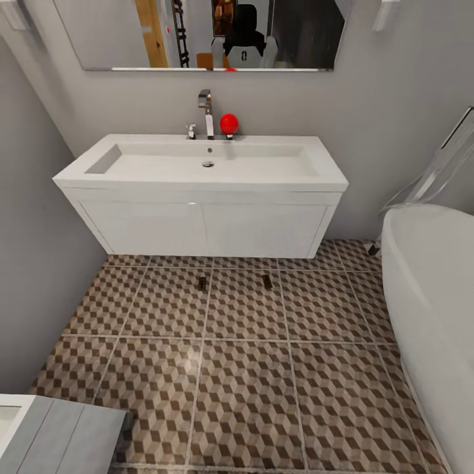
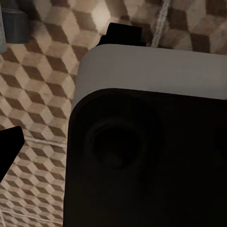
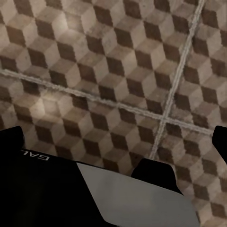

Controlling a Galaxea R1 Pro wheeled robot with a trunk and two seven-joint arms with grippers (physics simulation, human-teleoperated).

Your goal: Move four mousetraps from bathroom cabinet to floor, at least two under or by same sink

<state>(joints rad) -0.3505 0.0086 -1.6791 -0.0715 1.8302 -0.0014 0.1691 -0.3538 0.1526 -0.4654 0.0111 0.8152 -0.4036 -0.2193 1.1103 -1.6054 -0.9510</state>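
Observation:
Two mousetraps lie on the cube-patterned bathroom floor (image 1: 243, 368) just in front of the sink (image 1: 204, 197), one (image 1: 202, 283) to the left and one (image 1: 266, 281) to the right, about a tile's width apart. Both are small, brown and dark. The sink is a wide white wall-hung unit with a chrome tap (image 1: 206, 112). My right gripper (image 3: 116, 142) hangs open over bare floor tiles, its dark fingertips (image 3: 12, 138) at the picture's two sides with nothing between them. My left gripper (image 2: 113, 149) shows one dark finger (image 2: 10, 150) set far out; behind it is my own base.
A white oval bathtub (image 1: 431, 296) fills the right side. A small pale drawer unit (image 1: 59, 434) stands at the lower left. Grey walls close in on the left and behind the sink. A red ball-shaped object (image 1: 228, 123) sits beside the tap, under a mirror (image 1: 204, 33).

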